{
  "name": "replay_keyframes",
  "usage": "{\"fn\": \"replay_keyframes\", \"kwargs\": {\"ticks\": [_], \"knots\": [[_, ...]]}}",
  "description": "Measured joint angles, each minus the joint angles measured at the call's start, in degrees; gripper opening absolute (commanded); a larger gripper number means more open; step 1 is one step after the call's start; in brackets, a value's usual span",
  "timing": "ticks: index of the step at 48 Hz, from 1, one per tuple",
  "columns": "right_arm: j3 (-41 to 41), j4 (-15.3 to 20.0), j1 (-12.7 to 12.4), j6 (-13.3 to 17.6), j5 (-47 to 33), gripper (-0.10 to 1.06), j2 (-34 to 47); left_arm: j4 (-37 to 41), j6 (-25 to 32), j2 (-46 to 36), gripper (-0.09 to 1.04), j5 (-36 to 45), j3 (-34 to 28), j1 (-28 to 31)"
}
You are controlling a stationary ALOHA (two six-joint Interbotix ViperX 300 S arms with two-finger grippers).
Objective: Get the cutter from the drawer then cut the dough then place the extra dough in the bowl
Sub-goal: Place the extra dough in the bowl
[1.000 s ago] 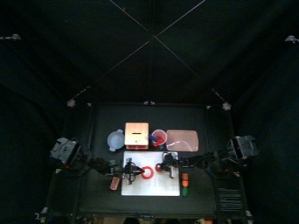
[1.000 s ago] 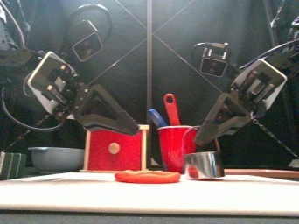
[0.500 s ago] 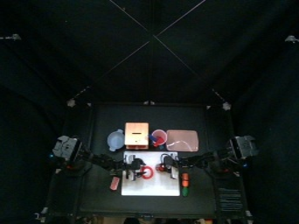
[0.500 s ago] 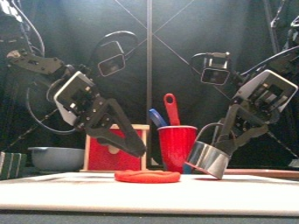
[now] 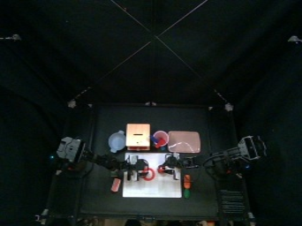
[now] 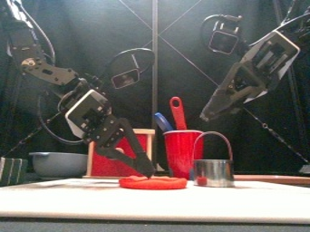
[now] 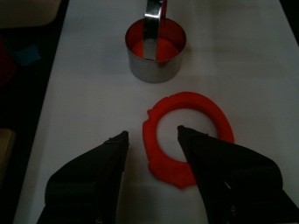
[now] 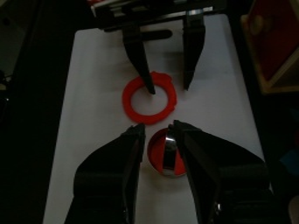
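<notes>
Straddling the rim of the flat red dough ring [image 6: 152, 182], the left gripper [image 6: 151, 170] gapes wide, empty. At the ring's 3 o'clock stands the round metal cutter [image 6: 213, 172], under the parted, empty right gripper [image 6: 204, 116].

Booth: dim all round. The black curtains [image 5: 83, 53] swallow the light in the top view, and only the table's centre stands out.
Brightest spot: the white cutting board [image 5: 151, 181], lit from above. It is a pale patch in the top view and a bright band across the front view's foreground.
Glare: pale upright highlights on the metal cutter [image 6: 213, 172]. Its inner wall mirrors red in the left wrist view.
Shadows: a thin, soft shadow hugs the dough ring [image 7: 158, 153]. The jaws of the left gripper [image 7: 152, 131] read as flat dark shapes against the white.
Right wrist view: darker than the left's, with the board grey and the margins falling to black.
</notes>
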Motion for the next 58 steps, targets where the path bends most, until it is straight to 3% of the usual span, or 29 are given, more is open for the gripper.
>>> {"fn": "replay_keyframes", "kwargs": {"ticks": [16,30,46,58], "knots": [[2.5,0.4,-1.1,0.0,0.1,0.73,-2.2,-0.1,0.1,0.4,0.60,1.5,-0.7,0.4],[3.1,0.3,-2.1,0.0,0.0,0.73,-2.2,-0.1,0.2,-1.2,0.58,1.8,-0.1,0.7],[3.3,0.4,-2.9,0.0,0.0,0.73,-2.2,4.0,0.3,-22.2,0.58,1.8,12.4,3.5],[3.3,0.6,-3.3,0.1,0.0,0.73,-2.2,10.4,0.4,-43.4,0.58,2.2,23.6,9.6]]}}
